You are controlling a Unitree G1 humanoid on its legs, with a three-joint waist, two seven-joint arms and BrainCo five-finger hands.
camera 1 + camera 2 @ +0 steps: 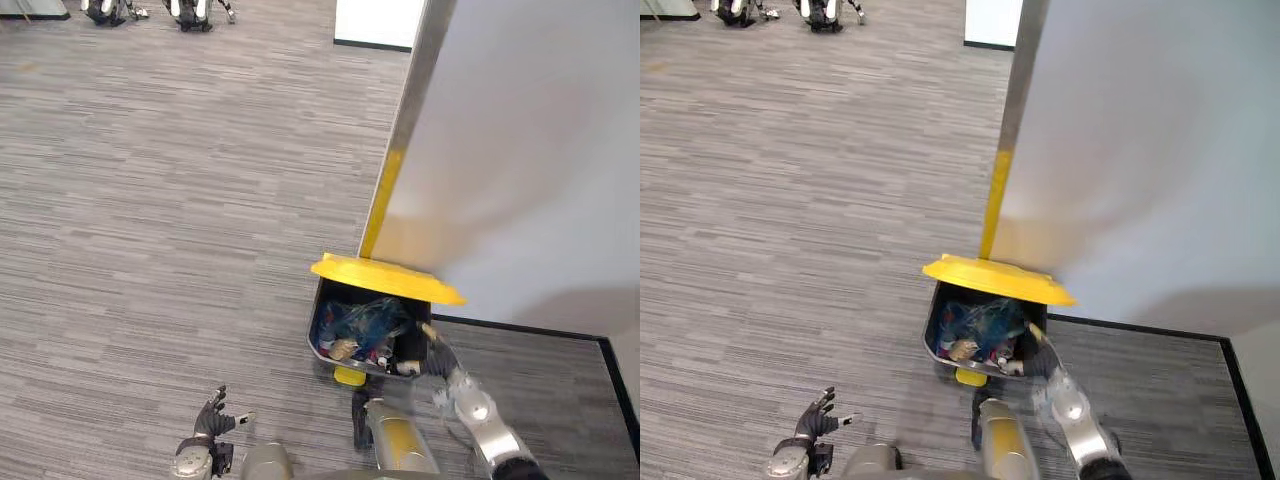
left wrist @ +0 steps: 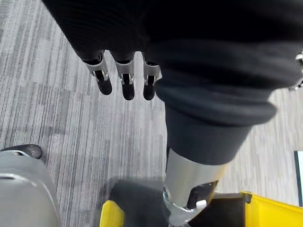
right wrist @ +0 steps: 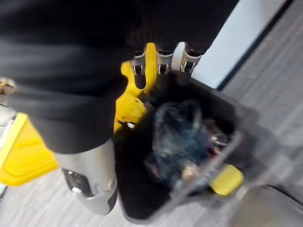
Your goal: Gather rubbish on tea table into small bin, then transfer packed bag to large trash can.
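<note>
Right hand (image 1: 438, 358) hovers at the near rim of the large trash can (image 1: 316, 328). Its fingers (image 3: 163, 66) are straight and side by side, thumb apart, nothing pinched, as far as the blurred wrist view allows. The packed bag (image 1: 365, 320) lies just below and beyond the fingertips, inside the can, on top of other rubbish. Judgement: the transfer looks done. Left hand (image 1: 212, 418) hangs low, fingers spread and relaxed, empty, well apart from the can.

Risks:
- The yellow lid (image 1: 385, 278) stands tipped up just past the right fingertips. If it drops while the hand is over the opening, it strikes the fingers.
- A fingertip could snag the bag's thin film on the way out and drag it over the rim.
- The load sits below the rim, but the bag may slide.

Materials:
- Can body: black rigid plastic, boxy, smooth-walled.
- Lid: glossy yellow, shallow dome.
- Yellow pedal (image 1: 349, 376) at the base, to the left of the right hand.
- Bag: crumpled dark bluish film, soft.
- Floor (image 1: 150, 200): grey striped carpet, low pile.
</note>
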